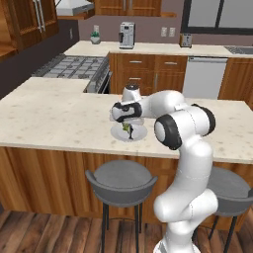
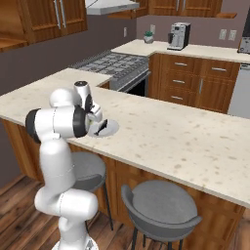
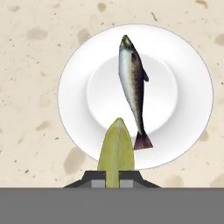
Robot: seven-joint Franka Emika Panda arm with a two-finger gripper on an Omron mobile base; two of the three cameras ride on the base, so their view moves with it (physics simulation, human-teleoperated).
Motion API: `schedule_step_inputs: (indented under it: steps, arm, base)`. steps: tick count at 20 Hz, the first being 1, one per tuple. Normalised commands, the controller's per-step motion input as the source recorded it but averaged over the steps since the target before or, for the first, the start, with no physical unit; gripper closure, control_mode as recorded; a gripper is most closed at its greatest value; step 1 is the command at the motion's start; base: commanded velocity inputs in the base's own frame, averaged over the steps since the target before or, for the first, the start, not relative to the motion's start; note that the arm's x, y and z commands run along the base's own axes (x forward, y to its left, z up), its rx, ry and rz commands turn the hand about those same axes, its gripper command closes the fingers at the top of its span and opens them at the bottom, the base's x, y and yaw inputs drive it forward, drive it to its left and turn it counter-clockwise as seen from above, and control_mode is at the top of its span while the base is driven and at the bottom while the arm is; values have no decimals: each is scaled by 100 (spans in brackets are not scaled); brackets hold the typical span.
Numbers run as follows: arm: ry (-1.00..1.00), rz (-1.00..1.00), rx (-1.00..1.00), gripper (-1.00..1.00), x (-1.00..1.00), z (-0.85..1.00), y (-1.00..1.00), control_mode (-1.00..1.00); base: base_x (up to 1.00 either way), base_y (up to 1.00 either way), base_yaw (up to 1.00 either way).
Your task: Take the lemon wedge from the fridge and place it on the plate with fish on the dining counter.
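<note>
A small round white plate [image 3: 183,96] lies on the beige speckled dining counter [image 3: 30,65] with a slim dark fish [image 3: 133,83] along its middle. My gripper [image 3: 113,181] is shut on the yellow-green lemon wedge [image 3: 116,148], which sticks out between the fingertips over the plate's near rim. In the left base view the gripper [image 1: 129,129] hangs just above the plate [image 1: 139,134], with the wedge [image 1: 127,127] in it. From the right base side, the gripper [image 2: 100,128] points down at the plate [image 2: 110,128].
Two grey stools [image 1: 121,180] [image 2: 163,207] stand under the counter's front edge. Behind the dining counter [image 1: 49,118] are a stove [image 1: 74,66], a coffee machine [image 1: 127,35], a toaster [image 1: 186,40] and a white dishwasher [image 1: 205,76].
</note>
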Motion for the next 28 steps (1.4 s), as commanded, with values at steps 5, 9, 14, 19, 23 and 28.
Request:
schedule_step_inputs:
  steps: [5, 9, 14, 19, 23, 28]
  arm:
    - [-6, 0, -1, 100, 26, -20, 0, -100]
    - [-10, 0, -1, 100, 29, -13, 0, -100]
    - [-11, 0, -1, 100, 29, -8, 0, -100]
    - [-4, 0, 0, -100, 14, -2, 0, -100]
    - [0, -3, 0, -100, -4, 20, 0, -100]
    - [0, -7, 3, -100, -47, 75, 0, -100]
  base:
    - [0, 0, 0]
    - [0, 0, 0]
    - [0, 0, 0]
    - [0, 0, 0]
    - [0, 0, 0]
    - [0, 0, 0]
